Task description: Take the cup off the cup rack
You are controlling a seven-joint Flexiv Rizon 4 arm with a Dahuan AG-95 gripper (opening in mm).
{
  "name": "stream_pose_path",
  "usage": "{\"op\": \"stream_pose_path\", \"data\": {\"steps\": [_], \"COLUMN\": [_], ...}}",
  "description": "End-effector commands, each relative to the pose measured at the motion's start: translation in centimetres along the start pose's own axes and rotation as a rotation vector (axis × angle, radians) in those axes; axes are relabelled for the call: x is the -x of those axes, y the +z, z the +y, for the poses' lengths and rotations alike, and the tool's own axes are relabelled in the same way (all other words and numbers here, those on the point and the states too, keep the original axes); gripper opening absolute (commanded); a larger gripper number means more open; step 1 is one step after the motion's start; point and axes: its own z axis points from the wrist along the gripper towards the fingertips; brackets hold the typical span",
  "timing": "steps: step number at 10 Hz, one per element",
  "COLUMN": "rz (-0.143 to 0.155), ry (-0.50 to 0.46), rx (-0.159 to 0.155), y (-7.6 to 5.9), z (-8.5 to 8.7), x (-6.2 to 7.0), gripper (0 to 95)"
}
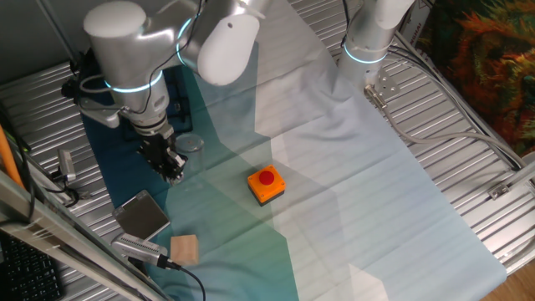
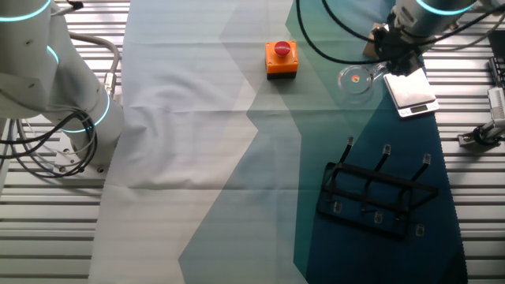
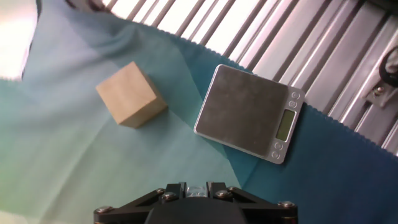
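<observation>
My gripper [image 2: 392,61] hangs over the cloth's dark end, fingers closed on the rim of the cup [image 2: 356,81], which hangs just beside it, well apart from the cup rack [image 2: 376,193] near the cloth's edge.

Bright even light, soft shadows, sharp focus

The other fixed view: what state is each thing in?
Cup: off the rack, beside the claw.
Rack: standing, pegs bare.
Claw: at the cup's rim; open or shut unclear.
Scale: flat on the cloth.
Button: pressed or not, cannot tell.
Block: resting on the cloth.
</observation>
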Motion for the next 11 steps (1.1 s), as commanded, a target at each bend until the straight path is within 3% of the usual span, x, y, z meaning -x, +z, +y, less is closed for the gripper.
{"op": "stream_pose_path", "data": {"steps": [1,3,5,6,7,11], "rz": [-0.002,0.052,0.060,0.059,0.038,-0.005], "ry": [0.005,-0.041,-0.032,-0.026,-0.017,0.011], "rx": [-0.004,-0.077,-0.126,-0.132,-0.131,-0.110], "y": [0.1,0.2,0.2,0.3,0.6,1.4], "z": [0.0,0.0,0.0,0.0,-0.1,0.1], "x": [0.1,0.2,0.1,0.0,-0.2,0.0], "gripper": [0.0,0.0,0.0,0.0,0.0,0.0]}}
